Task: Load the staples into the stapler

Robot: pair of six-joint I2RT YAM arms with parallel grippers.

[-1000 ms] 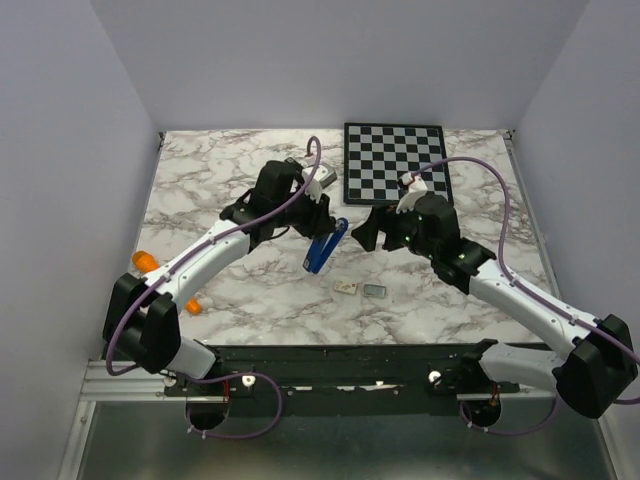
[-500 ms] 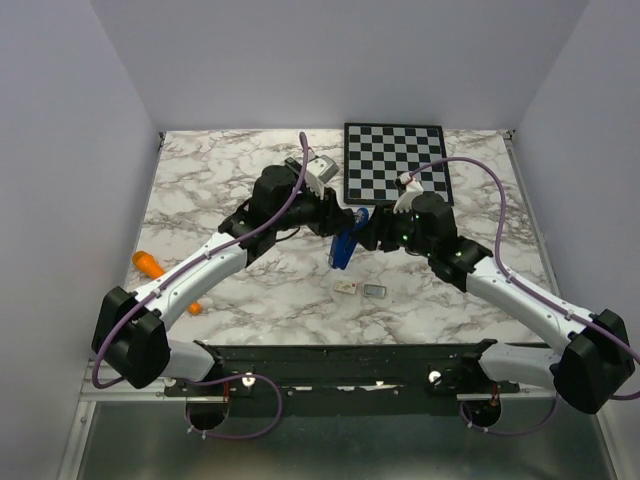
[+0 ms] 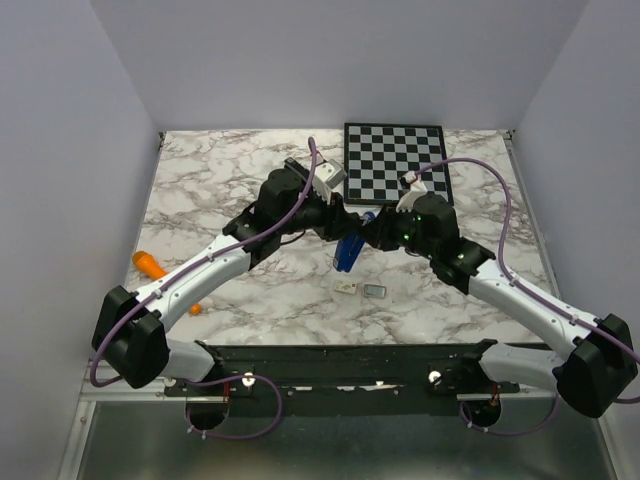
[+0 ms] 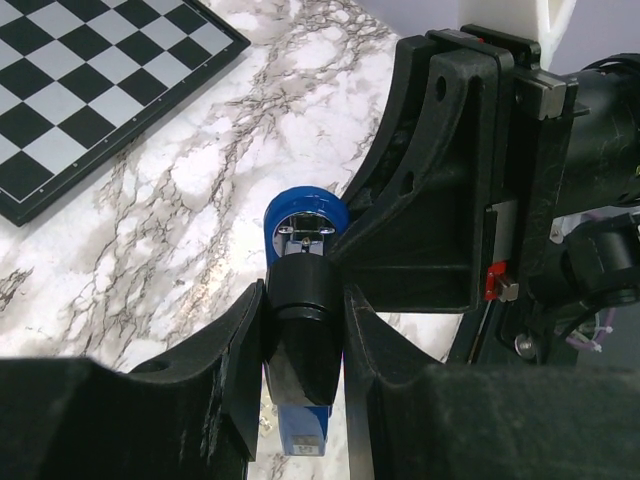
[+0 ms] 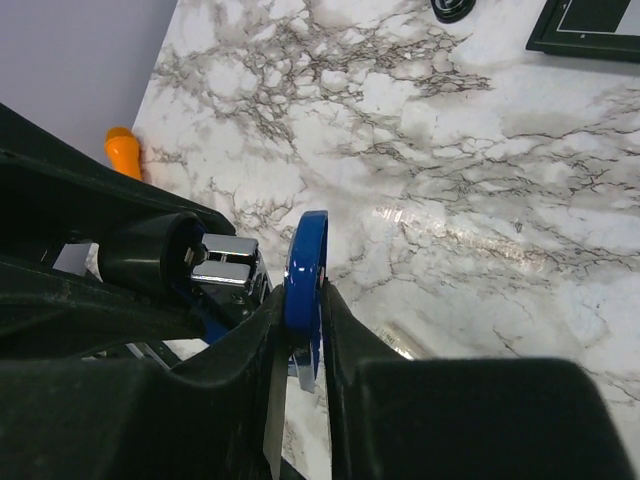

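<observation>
Marble-look tbl carried a b/w checkerboard at far edge, right of ctr, an orange obj + a smaller orange bit by the left side, and near front ctr a tiny white box just beside the staples, not touching.

We see the left hand carry the blue stapler rightward over the worktop to the right hand; that hand, wide before, now closes onto the stapler's raised blue top.
</observation>
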